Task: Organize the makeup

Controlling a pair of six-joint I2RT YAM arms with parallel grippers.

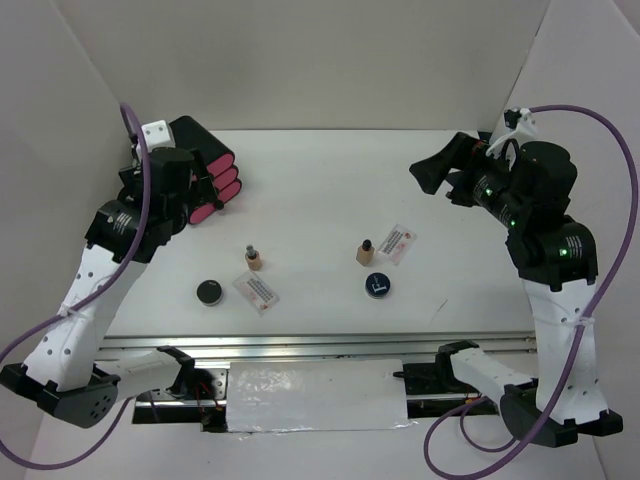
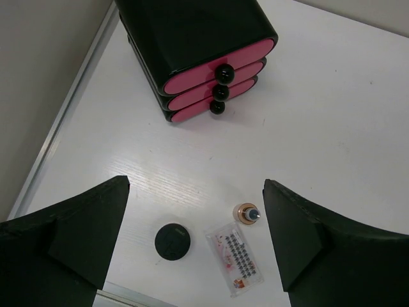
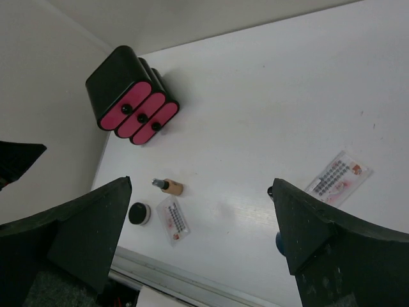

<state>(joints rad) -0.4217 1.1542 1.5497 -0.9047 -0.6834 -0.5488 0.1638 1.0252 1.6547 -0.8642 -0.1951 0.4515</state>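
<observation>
Lying on the near half of the white table [image 1: 320, 170], the makeup falls into two loose clusters of three. On the left, a small tan bottle [image 1: 253, 260] with a dark cap appears to stand upright. A round, plain black compact [image 1: 209, 292] sits nearer the edge to its left, and a flat white packet [image 1: 256, 291] with red print and rows of dark marks lies at an angle just beside the bottle. On the right a second tan bottle [image 1: 365, 252] stands just beside another red-printed packet [image 1: 398, 243], with a blue-rimmed black compact [image 1: 377, 285] close in front of them.

At the far left stands a glossy black box [image 1: 205, 180] with three pink drawer fronts, each with a round black knob – all three drawers look closed.

The left gripper [image 2: 195, 192] hangs above the table by that box, its fingers spread wide and gripping nothing. The right gripper [image 3: 199, 188] is raised at the far right, well apart from the items, its fingers also spread and empty.
</observation>
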